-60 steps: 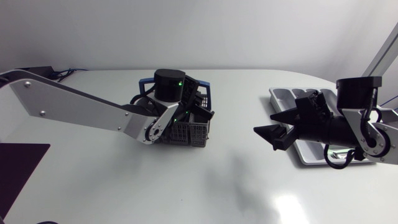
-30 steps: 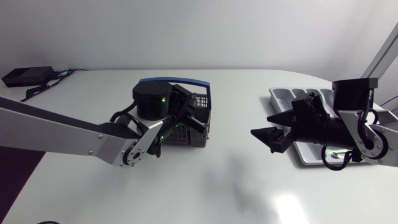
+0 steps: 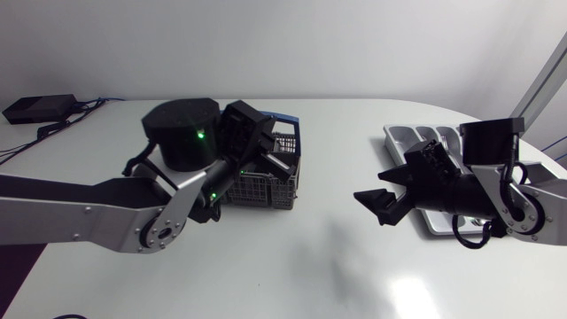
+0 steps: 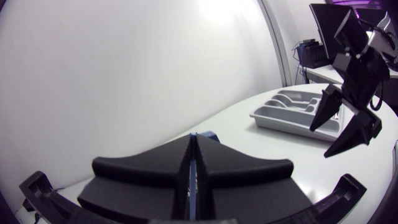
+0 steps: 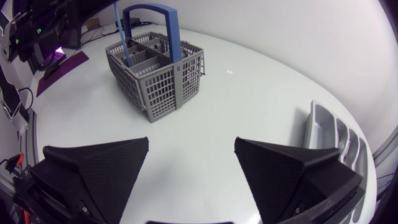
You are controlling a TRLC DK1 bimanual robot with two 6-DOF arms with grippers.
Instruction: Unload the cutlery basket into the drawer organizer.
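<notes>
Left claw [image 4: 191, 146] pinched shut on thin blue utensil [image 5: 122, 31] over basket [image 5: 155, 81]; right claw [image 5: 192, 142] spread wide, empty, beside organizer [image 5: 326, 127].

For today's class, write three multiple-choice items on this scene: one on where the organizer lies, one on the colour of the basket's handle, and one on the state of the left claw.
1. The drawer organizer lies:
A) beside the left arm
B) by the right arm, partly behind it
C) inside the basket

2. The cutlery basket has a handle that is:
A) red
B) grey
C) blue

3. The left claw is:
A) shut on a thin blue piece
B) wide open
C) shut on the organizer

Key:
1 B, as the head view shows.
2 C, as the right wrist view shows plainly.
3 A, since its fingers meet on the blue strip; the right claw gapes empty.
</notes>
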